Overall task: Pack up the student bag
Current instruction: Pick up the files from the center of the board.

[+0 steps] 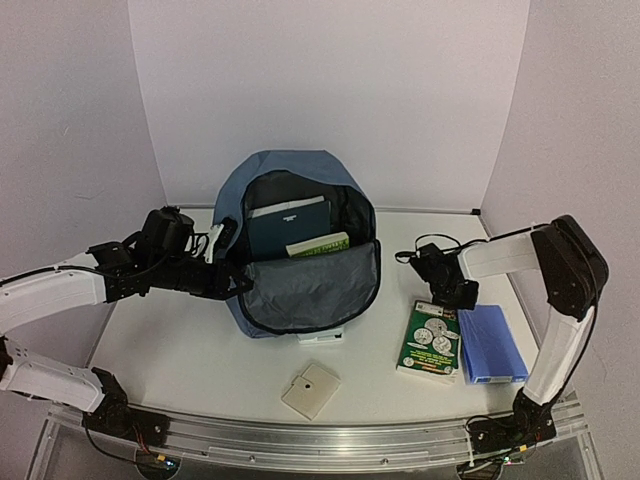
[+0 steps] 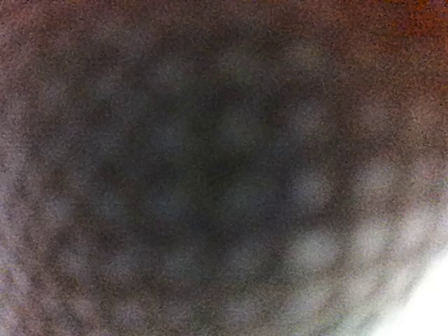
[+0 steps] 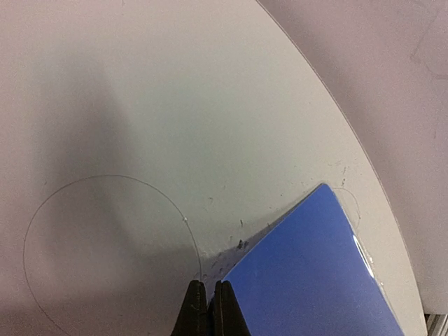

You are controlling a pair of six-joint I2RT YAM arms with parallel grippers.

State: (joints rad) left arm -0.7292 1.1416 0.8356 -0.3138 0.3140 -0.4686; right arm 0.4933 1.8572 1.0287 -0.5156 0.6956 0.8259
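Squarely mid-surface [image 1: 170, 340], toward the back wall: student bag [image 1: 290, 162], standing upright, main zip undone, front panel [image 1: 310, 290] folded down toward the arms with grey lining showing. Probably left that way to give a wide mouth for loading.

Already inside, on edge against the back: dark teal book [image 1: 285, 230] and, just in front, thin green book [image 1: 318, 245], tilted a little.

Left hand [image 1: 222, 243] up against the bag's left rim, likely to steady the opening or hold it apart. Wide or narrow: cannot tell, with only a dark blur from the left wrist camera, seemingly pressed close to fabric.

Right hand [image 3: 208, 302] pinched nearly closed on an edge of the blue folder [image 3: 315, 276], low over the surface. From above, seen at the far end of the green paperback [image 1: 430, 340], flat on the surface and just beside the folder.

Not yet packed as well: beige square pad [image 1: 310, 390] near the front edge, and small white thing [image 1: 322, 338] peeking from under the bag's front.

Packing judged partway done, with the folder the likely next pick.
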